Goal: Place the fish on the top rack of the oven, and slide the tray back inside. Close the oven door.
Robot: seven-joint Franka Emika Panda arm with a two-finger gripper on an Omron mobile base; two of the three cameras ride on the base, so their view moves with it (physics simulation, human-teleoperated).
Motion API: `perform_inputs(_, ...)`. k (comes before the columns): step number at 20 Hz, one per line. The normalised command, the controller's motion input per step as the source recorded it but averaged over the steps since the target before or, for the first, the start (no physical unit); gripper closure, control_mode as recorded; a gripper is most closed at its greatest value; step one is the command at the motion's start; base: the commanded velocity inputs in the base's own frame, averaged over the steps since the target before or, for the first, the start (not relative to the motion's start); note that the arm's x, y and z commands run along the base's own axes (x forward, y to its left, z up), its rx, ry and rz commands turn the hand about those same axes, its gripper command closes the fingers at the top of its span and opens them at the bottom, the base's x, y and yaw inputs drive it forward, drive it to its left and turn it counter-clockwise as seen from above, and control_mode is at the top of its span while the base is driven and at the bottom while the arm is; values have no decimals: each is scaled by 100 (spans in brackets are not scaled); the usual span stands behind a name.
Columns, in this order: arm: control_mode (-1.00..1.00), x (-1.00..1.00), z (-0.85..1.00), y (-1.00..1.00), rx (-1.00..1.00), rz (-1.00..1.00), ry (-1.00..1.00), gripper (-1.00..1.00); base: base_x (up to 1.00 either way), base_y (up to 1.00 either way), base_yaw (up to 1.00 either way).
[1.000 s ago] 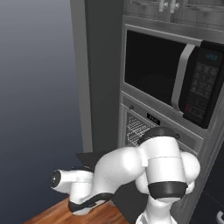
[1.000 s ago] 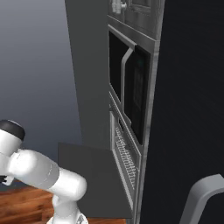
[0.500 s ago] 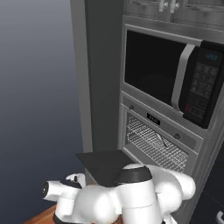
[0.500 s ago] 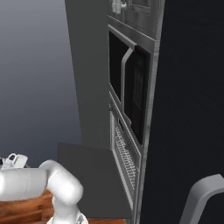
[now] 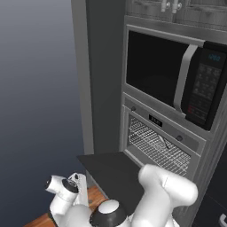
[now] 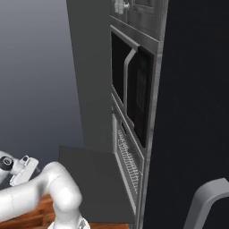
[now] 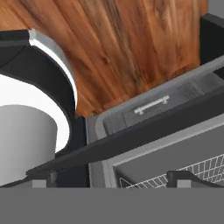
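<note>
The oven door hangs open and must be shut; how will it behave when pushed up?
The oven door is a wide flat slab, so probably stiff and fairly heavy. It lies level below the oven, so it likely pivots at that edge rather than slides.

Black microwave (image 5: 170, 80) set in the grey cabinet column (image 5: 104, 80), vertical silver handle (image 5: 182, 79) beside a dark keypad (image 5: 205, 86) with a small blue display on top; in the right base view the microwave (image 6: 134, 89) shows edge-on. Wood floor (image 7: 122, 48) with reddish-brown grain below, also a strip at lower left in the left base view (image 5: 95, 197). Upper cabinet (image 5: 177, 6) with small silver knobs above the microwave, and a curved grey bar (image 6: 208, 201) at the lower right of the right base view.
</note>
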Motion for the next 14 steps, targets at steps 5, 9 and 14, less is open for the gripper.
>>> perform_inputs(5,-100,30,-57,0,-14,4,4,-100,0,0,0)
perform_inputs(9,-100,7,-68,0,-16,1,-2,-100,0,0,0)
perform_inputs(14,-100,7,-67,0,-14,0,-12,-100,0,0,0)
